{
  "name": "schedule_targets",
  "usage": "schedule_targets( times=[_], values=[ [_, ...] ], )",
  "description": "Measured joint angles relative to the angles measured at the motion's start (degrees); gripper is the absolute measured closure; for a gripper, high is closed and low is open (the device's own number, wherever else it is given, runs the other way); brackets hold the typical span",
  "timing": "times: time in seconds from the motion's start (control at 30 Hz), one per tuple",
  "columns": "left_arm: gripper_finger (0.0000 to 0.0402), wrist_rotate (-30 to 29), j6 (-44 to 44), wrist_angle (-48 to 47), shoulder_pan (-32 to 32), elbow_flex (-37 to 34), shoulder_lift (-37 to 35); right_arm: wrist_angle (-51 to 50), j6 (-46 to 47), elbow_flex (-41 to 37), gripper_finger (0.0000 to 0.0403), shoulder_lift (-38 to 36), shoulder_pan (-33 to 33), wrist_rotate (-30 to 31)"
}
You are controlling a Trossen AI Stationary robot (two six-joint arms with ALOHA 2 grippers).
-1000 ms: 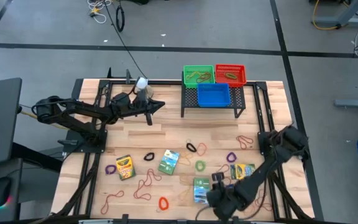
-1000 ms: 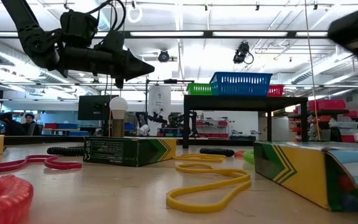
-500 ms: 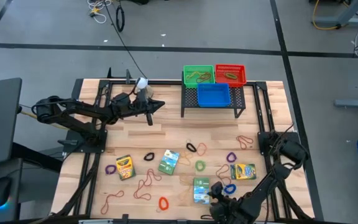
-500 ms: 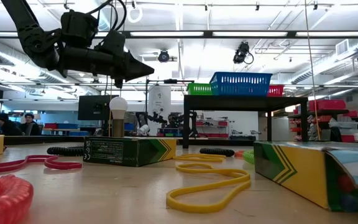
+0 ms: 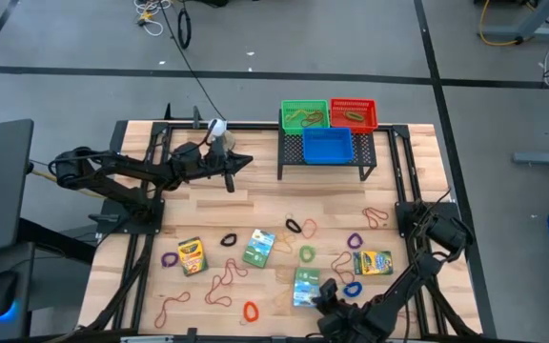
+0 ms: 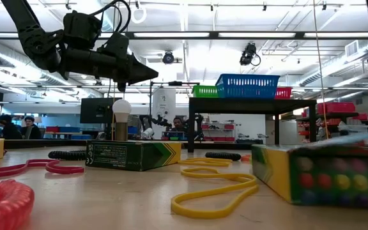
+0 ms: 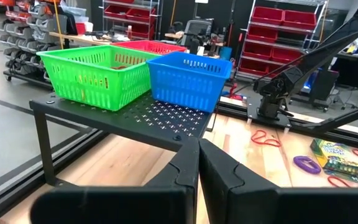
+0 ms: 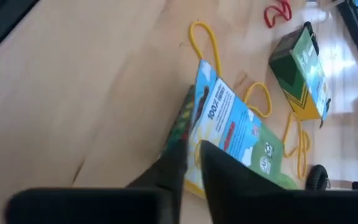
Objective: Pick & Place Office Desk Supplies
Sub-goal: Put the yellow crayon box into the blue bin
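One crayon box (image 5: 304,287) tilts in the right fingers (image 8: 191,163) near the table's front edge.

The tabletop (image 5: 255,205) is pale wood in butcher-block strips, smooth with a soft sheen. The crayon box (image 8: 229,134) near the right pincer looks like printed cardboard, glossy on its face. The green basket (image 7: 95,74), blue basket (image 7: 185,81) and red basket (image 7: 148,46) are moulded plastic lattice, slightly shiny. They sit on a rack (image 7: 142,121) of matt black perforated metal. The yellow rubber band (image 6: 213,191) looks smooth and rubbery. The left pincer (image 7: 197,180) has matt black plastic fingers.
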Motion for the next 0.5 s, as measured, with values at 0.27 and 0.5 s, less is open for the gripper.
schedule_targets(
  times=[0.27,0.5],
  values=[
    [0.0386,0.43,-2.94,-0.88,0.00,0.00,0.00,2.71,3.34,0.09,0.0391,-1.52,-2.21,2.35],
    [0.0392,1.59,2.39,-1.67,-1.70,0.00,0.00,1.84,5.86,0.07,0.0395,-7.56,-5.88,0.87]
  ],
)
